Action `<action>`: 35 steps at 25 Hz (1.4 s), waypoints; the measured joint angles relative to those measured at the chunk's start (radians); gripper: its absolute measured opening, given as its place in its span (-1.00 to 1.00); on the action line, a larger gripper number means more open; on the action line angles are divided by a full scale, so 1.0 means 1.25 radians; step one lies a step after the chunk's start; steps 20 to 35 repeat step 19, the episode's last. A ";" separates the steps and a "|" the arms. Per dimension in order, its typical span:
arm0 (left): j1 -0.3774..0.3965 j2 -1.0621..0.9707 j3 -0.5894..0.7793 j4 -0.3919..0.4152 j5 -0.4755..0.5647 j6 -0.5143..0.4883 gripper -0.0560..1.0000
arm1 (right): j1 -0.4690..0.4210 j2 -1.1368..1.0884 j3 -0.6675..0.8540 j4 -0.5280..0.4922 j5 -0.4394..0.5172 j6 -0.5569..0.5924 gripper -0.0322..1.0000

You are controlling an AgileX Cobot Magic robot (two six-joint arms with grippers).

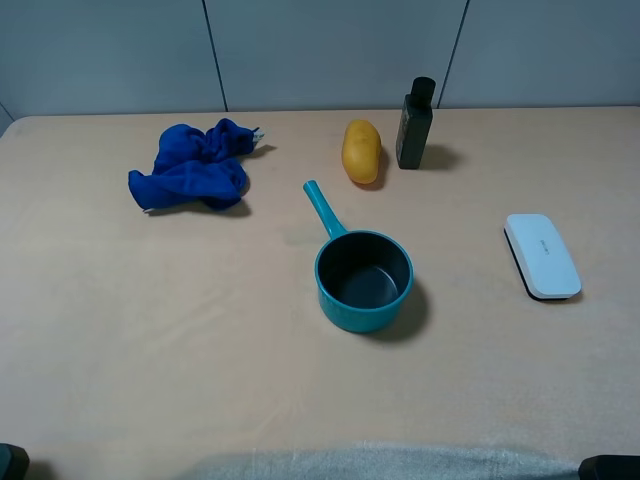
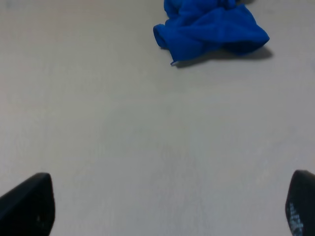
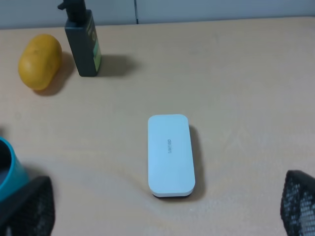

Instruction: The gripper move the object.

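A teal saucepan (image 1: 363, 280) with its handle pointing to the back stands at the table's middle. A crumpled blue cloth (image 1: 192, 167) lies at the back left and also shows in the left wrist view (image 2: 209, 27). A yellow potato (image 1: 361, 151), a dark bottle (image 1: 415, 125) and a white board eraser (image 1: 541, 255) sit on the right; the right wrist view shows the eraser (image 3: 170, 155), bottle (image 3: 84, 42) and potato (image 3: 40, 61). My left gripper (image 2: 167, 201) is open and empty, well short of the cloth. My right gripper (image 3: 162, 206) is open and empty, well above the table.
The beige table (image 1: 150, 330) has a grey wall behind its back edge. The saucepan's rim (image 3: 7, 167) shows at the edge of the right wrist view. Dark arm parts (image 1: 10, 462) sit at the bottom corners of the exterior high view.
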 joint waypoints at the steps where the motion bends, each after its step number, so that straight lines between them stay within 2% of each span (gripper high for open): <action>1: 0.000 0.000 0.000 0.000 0.000 0.001 0.90 | 0.000 0.000 0.000 0.000 0.000 0.000 0.41; 35: 0.000 0.000 0.000 -0.001 -0.001 0.002 0.90 | 0.000 0.000 0.000 0.000 0.000 0.000 0.41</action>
